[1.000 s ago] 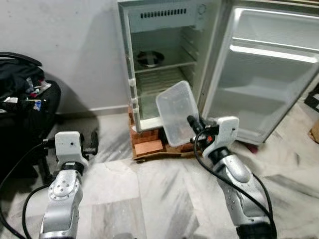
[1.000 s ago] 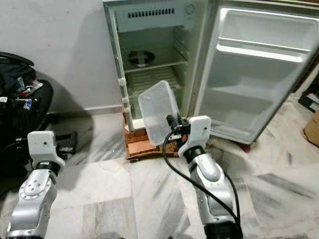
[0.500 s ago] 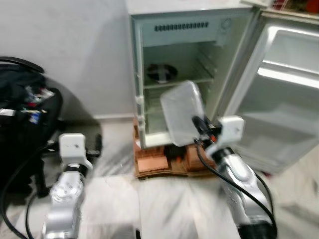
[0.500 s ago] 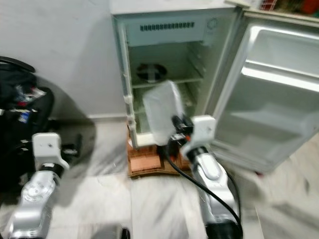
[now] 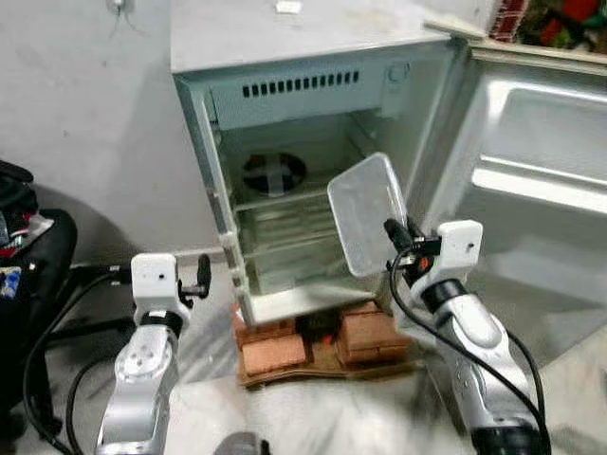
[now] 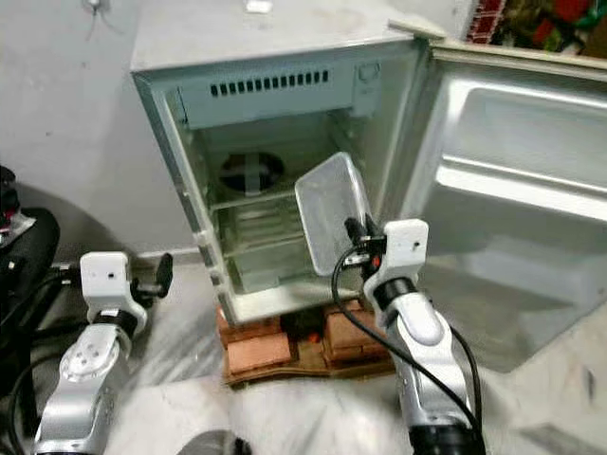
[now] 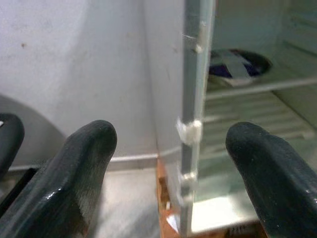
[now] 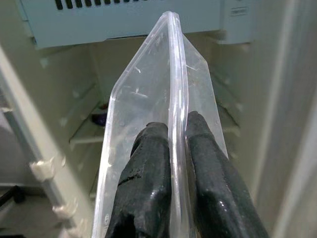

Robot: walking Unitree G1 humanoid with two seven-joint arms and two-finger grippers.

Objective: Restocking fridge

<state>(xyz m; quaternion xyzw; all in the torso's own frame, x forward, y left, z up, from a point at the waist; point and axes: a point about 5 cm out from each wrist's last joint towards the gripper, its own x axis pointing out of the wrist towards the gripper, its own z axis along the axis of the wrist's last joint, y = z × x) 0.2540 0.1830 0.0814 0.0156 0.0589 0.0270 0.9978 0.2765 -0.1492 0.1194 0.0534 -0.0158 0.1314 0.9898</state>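
A small fridge (image 5: 285, 104) stands open against the wall, its door (image 5: 541, 180) swung out to the right. A dark round bowl (image 5: 272, 172) sits on its upper wire shelf. My right gripper (image 5: 396, 237) is shut on the rim of a clear plastic container (image 5: 366, 211), held tilted on edge in front of the fridge's right side. The right wrist view shows both fingers (image 8: 148, 183) pinching that container (image 8: 143, 104). My left gripper (image 5: 201, 275) is open and holds nothing, low at the left beside the fridge's left wall (image 7: 198, 99).
The fridge rests on red bricks (image 5: 275, 351) over a wooden board. A black bag sits at the far left on a black chair. The lower shelf (image 5: 285, 232) is bare wire. Colourful items (image 5: 560, 19) sit behind the door's top.
The view has come closer to the fridge and tilted up, so its top now shows. My right gripper still holds the container, now nearer the fridge opening.
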